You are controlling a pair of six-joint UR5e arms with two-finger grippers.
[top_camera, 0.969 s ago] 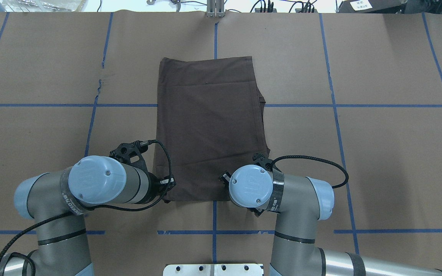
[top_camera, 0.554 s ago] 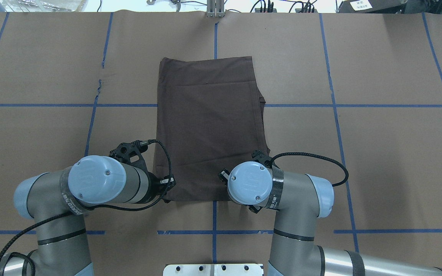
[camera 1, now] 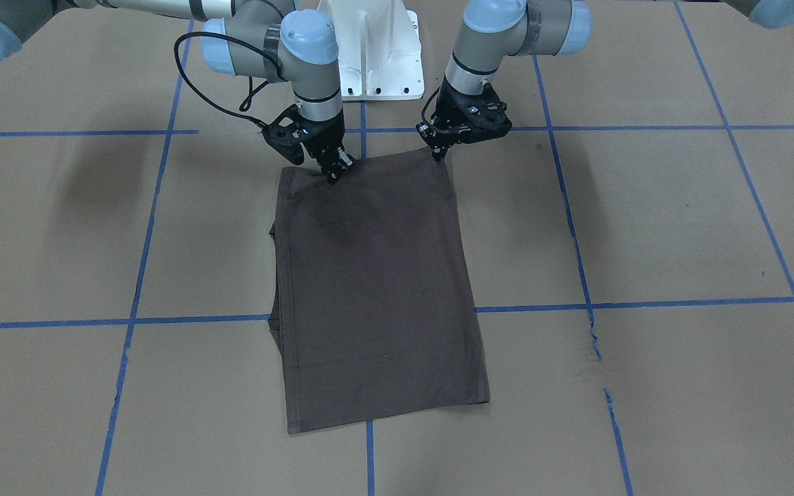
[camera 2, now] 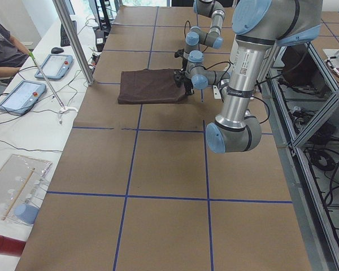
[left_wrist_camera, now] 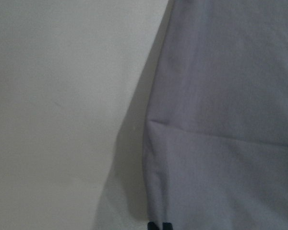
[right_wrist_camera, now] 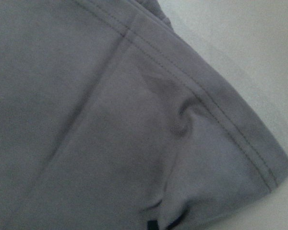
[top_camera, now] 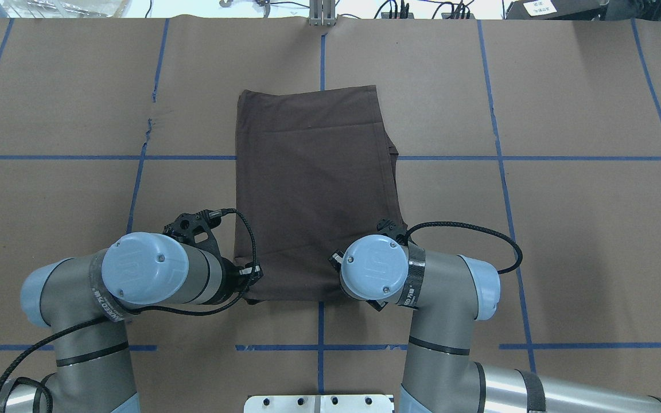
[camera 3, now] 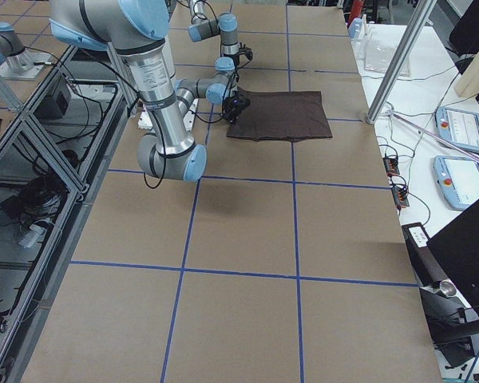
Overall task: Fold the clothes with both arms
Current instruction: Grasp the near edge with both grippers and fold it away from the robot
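On the left side of the table (top_camera: 49, 189), close to the robot, the left gripper (camera 1: 437, 151) stood at the near left corner of the shirt (top_camera: 313, 189). Its jaws were narrow and closed on the edge of the cloth: the left wrist camera showed two dark fingertips (left_wrist_camera: 167, 225) close together, with a crease running toward them. The shirt itself lay flat in the middle of the table, folded to a long strip that reached away from the robot. Well in from its near right corner the right gripper (camera 1: 336, 171) pinched the cloth, also with narrow jaws, and the cloth puckered there. I judged the shirt light, soft and limp, neither slippery nor fragile. It would probably sag between the two holds, so two spots along the near side, taken through all layers, seemed the right places to hold it.
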